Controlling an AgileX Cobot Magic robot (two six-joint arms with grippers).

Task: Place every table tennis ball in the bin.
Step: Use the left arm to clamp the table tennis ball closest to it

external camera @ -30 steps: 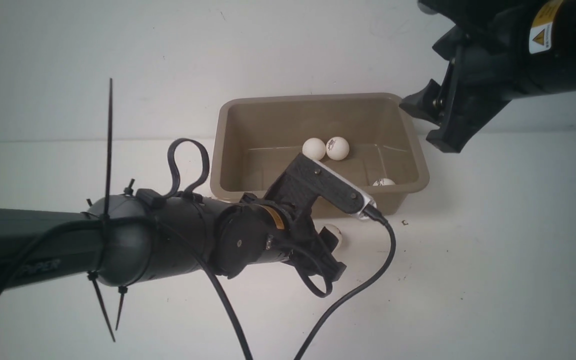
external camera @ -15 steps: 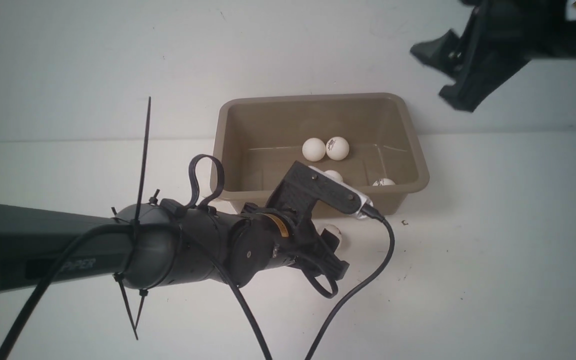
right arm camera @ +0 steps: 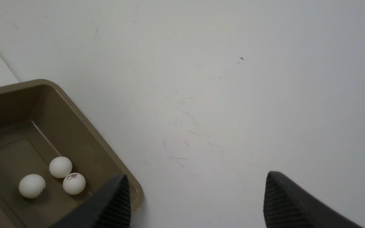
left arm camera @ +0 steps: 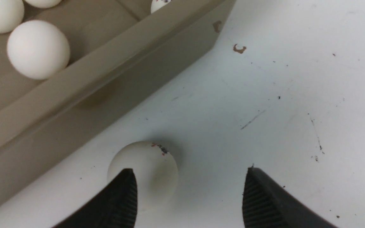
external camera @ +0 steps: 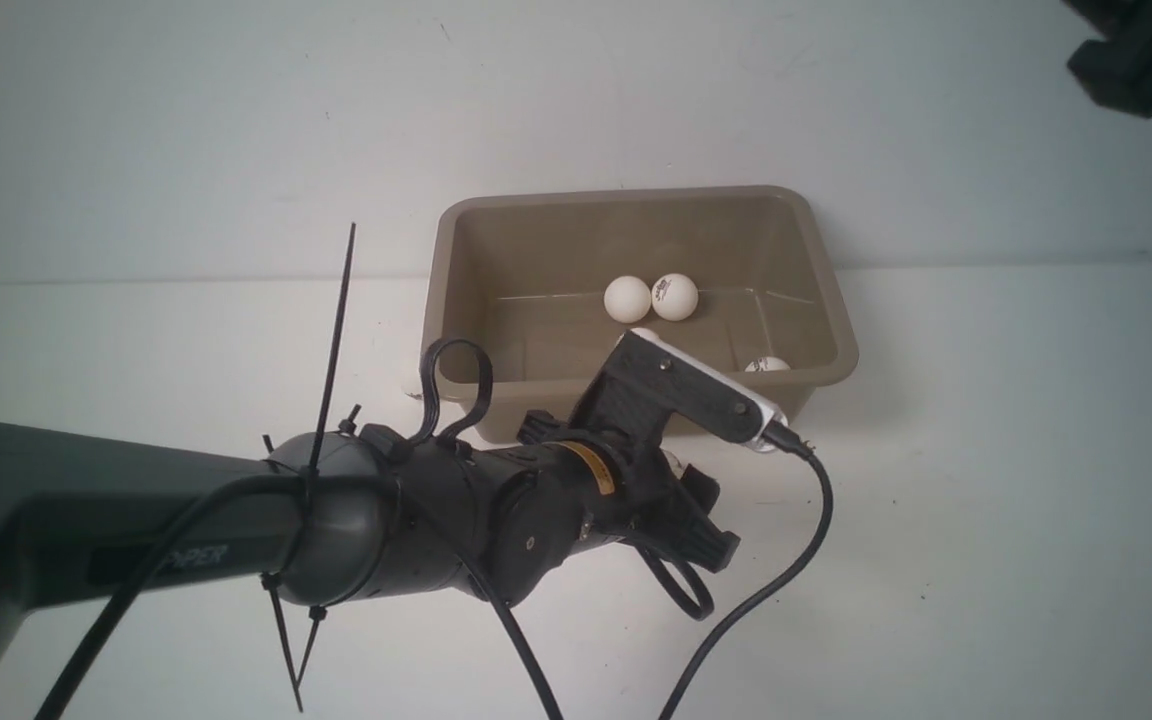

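Presently | bin (external camera: 626, 195): seemingly four balls (external camera: 627, 298) | left tool (left arm camera: 188, 171): spread, empty, beside loose ball (left arm camera: 147, 158) | right tool (right arm camera: 196, 174): spread, empty

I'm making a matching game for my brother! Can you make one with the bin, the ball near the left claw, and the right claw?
Things:
1. bin
2. ball near left claw
3. right claw

Matches:
A. open, holding nothing
B. taupe
C. white, outside the bin

Pairs: 1-B, 2-C, 3-A

probably a robot lab: bare scuffed white table (external camera: 986, 520), blank wall (external camera: 236, 120), cable-tied arm (external camera: 136, 530).
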